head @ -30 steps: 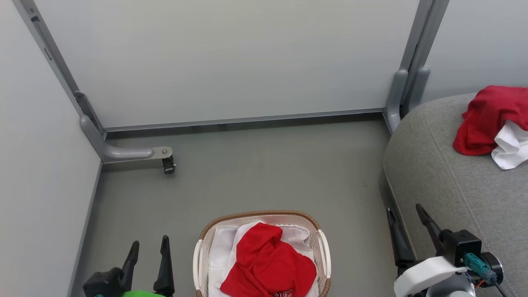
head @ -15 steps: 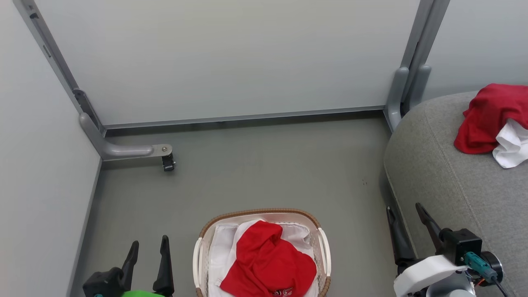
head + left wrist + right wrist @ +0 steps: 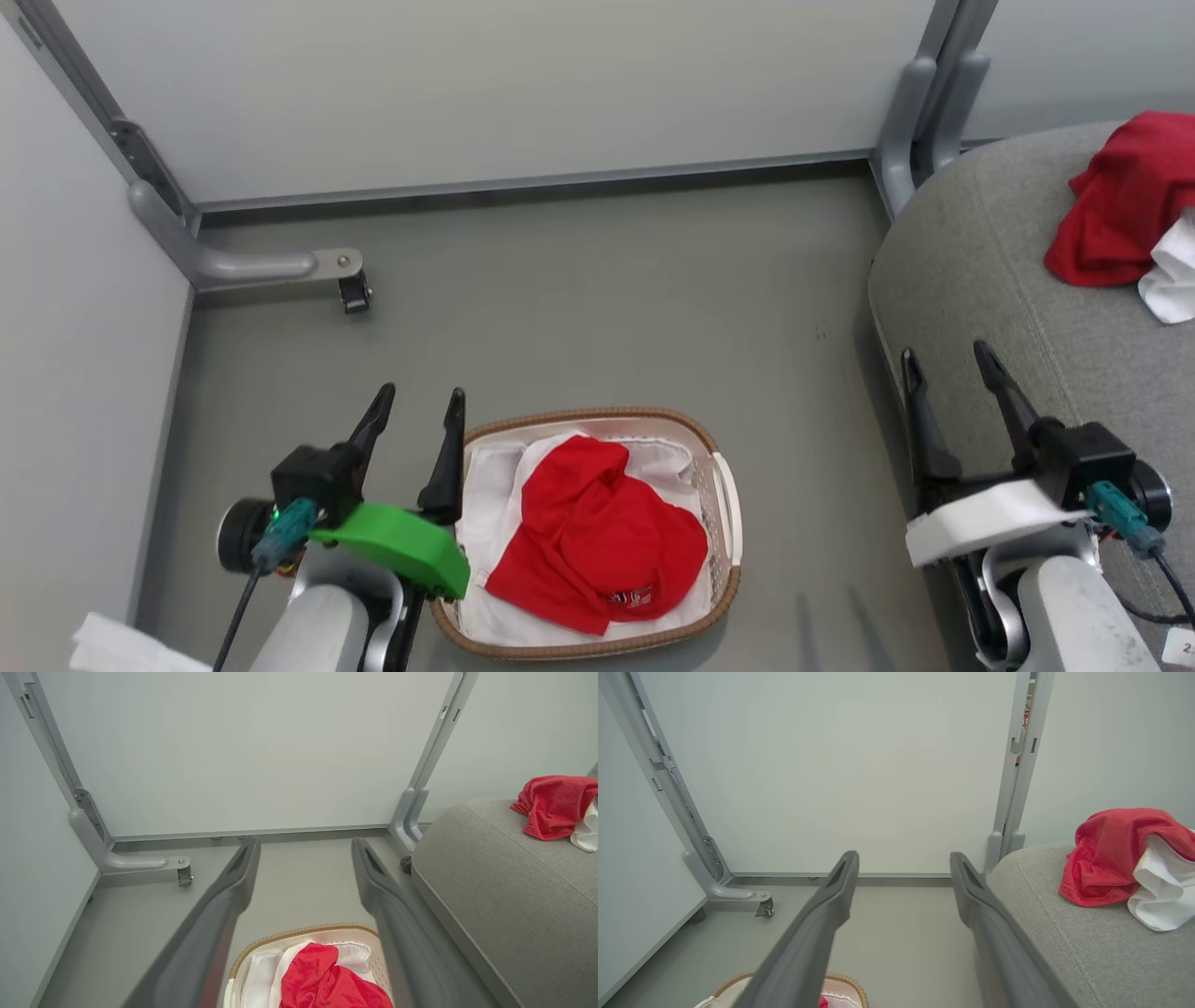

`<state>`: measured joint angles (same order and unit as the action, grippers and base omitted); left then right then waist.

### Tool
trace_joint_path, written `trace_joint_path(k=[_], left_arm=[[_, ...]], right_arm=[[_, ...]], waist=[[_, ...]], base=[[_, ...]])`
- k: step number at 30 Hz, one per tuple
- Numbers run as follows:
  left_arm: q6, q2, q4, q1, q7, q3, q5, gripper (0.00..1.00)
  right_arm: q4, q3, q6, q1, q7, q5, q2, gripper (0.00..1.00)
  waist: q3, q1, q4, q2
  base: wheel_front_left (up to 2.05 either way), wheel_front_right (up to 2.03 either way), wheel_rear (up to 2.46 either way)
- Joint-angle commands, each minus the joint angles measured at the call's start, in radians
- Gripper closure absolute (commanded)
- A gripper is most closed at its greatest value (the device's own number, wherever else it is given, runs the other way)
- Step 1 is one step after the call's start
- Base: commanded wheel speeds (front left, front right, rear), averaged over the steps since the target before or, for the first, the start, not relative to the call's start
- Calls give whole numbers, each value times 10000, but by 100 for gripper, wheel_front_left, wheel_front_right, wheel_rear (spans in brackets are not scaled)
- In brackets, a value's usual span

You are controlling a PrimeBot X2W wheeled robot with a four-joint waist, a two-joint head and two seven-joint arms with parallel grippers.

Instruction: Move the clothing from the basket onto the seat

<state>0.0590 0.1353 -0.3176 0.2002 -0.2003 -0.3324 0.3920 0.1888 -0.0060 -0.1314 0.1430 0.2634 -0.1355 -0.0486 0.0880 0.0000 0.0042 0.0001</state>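
A red garment (image 3: 593, 537) with a small printed mark lies crumpled in the white basket (image 3: 724, 509) with the brown rim, on its white liner; it is also in the left wrist view (image 3: 327, 980). A second red garment (image 3: 1120, 201) rests on the grey seat (image 3: 980, 271) at the far right, partly over white cloth (image 3: 1172, 280); it is in the right wrist view too (image 3: 1106, 858). My left gripper (image 3: 415, 411) is open, just left of the basket's rim. My right gripper (image 3: 948, 369) is open over the seat's left edge. Both hold nothing.
Grey partition panels enclose the grey floor at the back and left. A partition foot with a caster (image 3: 353, 289) juts out at back left. Another upright post (image 3: 910, 121) stands by the seat's corner. A white tag shows at the lower left corner.
The head camera has tipped downward, shifting the whole picture. Both arms have risen further into view; the left gripper now stands beside the basket's left rim. Garments lie as before.
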Motion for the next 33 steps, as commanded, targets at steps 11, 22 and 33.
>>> trace_joint_path(k=[11, 22, 33], left_arm=[[325, -421, -3589, 4238, 405, -760, -717, 0], [563, -297, -6836, 6293, 537, -1746, -1423, 0], [452, -121, -8466, 7254, 462, -2042, -1572, 0]], right_arm=[[-1077, -29, 14, 2394, 19, -450, -25, 0], [-2114, 360, 14, 3656, 19, -1144, -19, 0], [-2760, 814, 14, 4303, 19, -1714, -23, 0]], waist=[[5069, 0, -1748, -1], [7420, 0, -2695, -1], [8439, 0, -3165, -1]], base=[[0, 0, 0], [0, 0, 0], [0, 0, 0]])
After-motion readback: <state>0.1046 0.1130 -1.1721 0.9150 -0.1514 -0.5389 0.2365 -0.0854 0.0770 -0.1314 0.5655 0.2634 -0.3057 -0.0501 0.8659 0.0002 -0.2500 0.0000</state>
